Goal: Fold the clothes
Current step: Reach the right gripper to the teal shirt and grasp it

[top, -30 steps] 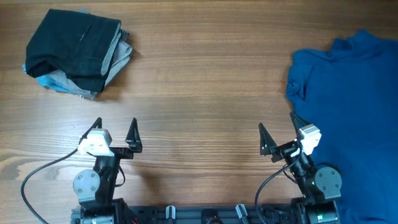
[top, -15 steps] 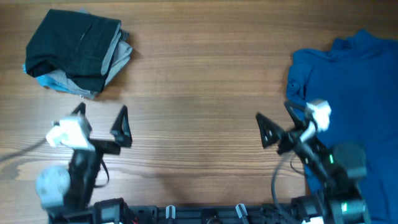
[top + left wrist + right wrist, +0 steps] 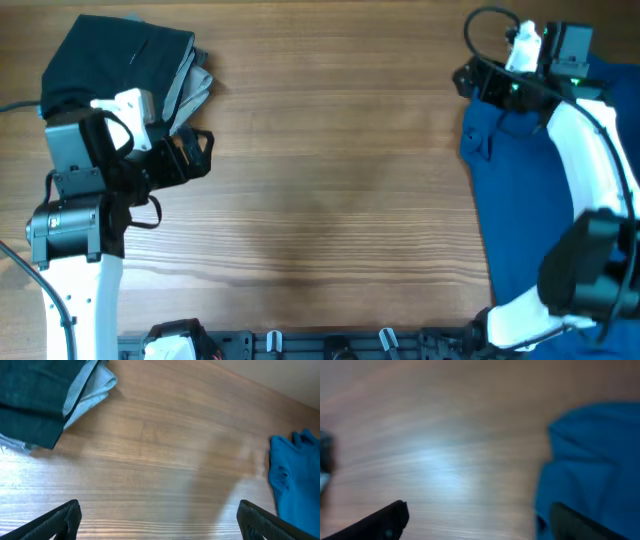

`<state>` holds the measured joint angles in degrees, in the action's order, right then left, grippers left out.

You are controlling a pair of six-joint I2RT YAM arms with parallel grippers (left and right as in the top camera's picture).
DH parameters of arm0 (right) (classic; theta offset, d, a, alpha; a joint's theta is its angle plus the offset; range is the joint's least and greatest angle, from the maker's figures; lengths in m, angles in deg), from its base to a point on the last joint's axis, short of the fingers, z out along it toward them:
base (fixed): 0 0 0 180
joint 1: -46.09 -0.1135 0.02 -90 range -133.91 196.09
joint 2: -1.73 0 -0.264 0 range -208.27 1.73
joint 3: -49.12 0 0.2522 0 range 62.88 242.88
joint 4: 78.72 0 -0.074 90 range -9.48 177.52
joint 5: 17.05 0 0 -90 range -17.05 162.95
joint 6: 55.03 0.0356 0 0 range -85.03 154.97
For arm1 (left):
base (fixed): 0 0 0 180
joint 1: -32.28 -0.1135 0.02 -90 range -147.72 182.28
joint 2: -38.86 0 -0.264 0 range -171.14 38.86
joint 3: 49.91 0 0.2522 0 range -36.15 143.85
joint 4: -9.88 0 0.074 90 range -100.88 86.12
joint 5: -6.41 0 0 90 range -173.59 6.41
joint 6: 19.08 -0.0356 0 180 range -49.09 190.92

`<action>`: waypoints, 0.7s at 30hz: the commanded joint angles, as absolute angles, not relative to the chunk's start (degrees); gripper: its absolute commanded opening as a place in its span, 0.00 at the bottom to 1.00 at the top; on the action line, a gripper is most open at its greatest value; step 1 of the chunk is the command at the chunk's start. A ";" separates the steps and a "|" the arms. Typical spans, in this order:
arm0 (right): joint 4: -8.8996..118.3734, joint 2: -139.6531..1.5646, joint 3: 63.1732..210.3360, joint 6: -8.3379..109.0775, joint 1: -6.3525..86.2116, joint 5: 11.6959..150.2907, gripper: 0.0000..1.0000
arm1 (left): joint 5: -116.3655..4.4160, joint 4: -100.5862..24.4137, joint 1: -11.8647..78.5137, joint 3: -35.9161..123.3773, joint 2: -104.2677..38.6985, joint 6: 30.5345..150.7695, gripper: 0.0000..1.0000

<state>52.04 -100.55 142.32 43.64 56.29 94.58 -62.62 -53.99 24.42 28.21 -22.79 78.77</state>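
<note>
A large royal-blue T-shirt [image 3: 540, 200] lies crumpled at the right side of the table; it also shows in the left wrist view [image 3: 295, 480] and, blurred, in the right wrist view [image 3: 592, 465]. A pile of folded clothes [image 3: 120, 70], black on top with grey and light-blue beneath, sits at the far left and shows in the left wrist view [image 3: 40, 400]. My left gripper [image 3: 200, 152] [image 3: 160, 522] is open and empty, just right of the pile. My right gripper [image 3: 475, 85] [image 3: 480, 520] is open and empty, over the shirt's far left edge.
The wooden table [image 3: 330, 180] stretches between the pile and the shirt. The arm bases and cables stand along the front edge [image 3: 330, 345].
Both arms have lifted off the front edge. The left gripper moved forward and up toward the folded pile. The right gripper swung toward the far side, over the blue shirt's edge.
</note>
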 commanded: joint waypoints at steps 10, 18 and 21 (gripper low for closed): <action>45.59 -113.58 143.02 44.01 56.57 82.58 0.45 | -62.23 -53.66 24.81 29.06 -22.63 78.66 1.00; 39.40 -101.51 156.46 43.97 65.03 77.18 0.04 | -68.70 -53.68 24.81 29.09 -22.52 78.64 1.00; 39.43 -94.78 162.53 38.87 65.69 89.03 0.04 | -76.21 -53.59 23.57 29.79 -21.39 78.69 1.00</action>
<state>39.16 -100.92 158.25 43.27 66.69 79.17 -68.19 -53.83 24.44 28.21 -22.79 78.75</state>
